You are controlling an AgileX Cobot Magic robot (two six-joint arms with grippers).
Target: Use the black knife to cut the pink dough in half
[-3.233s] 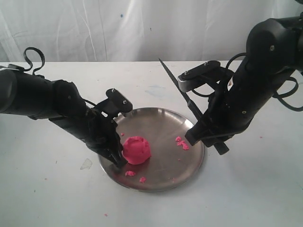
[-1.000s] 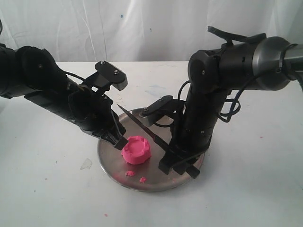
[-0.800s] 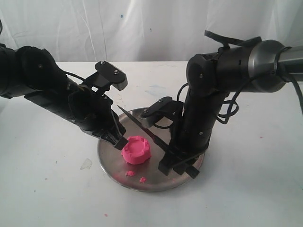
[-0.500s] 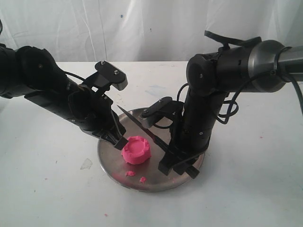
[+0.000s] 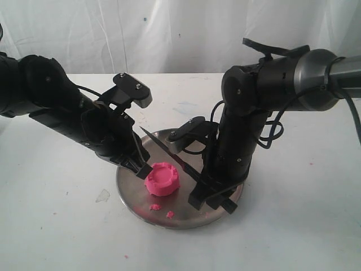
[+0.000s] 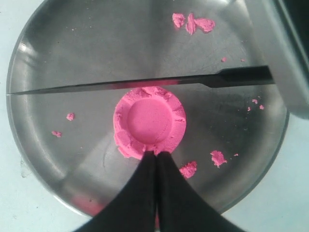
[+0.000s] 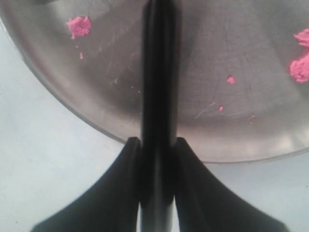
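Note:
The pink dough (image 5: 162,179) (image 6: 150,121) is a round puck with a dimpled top, sitting on the round steel plate (image 5: 221,207). My left gripper (image 5: 142,168) (image 6: 156,154) is shut, its tips hanging just above the near edge of the dough. The right gripper (image 5: 210,195) (image 7: 158,141) is shut on the handle of the black knife (image 5: 169,153) (image 7: 158,87). The knife blade (image 6: 140,85) runs across the plate just beyond the dough's far edge, touching or nearly touching it.
Small pink crumbs (image 5: 161,210) (image 6: 193,22) lie scattered on the plate (image 6: 43,159). The plate rests on a white table (image 5: 293,226) with a white curtain behind. The plate rim (image 7: 87,121) sits close to the right gripper.
Over three seconds the right arm brought the knife down from above the plate's right side to beside the dough, and the left arm lifted. In the last second nothing visibly moves.

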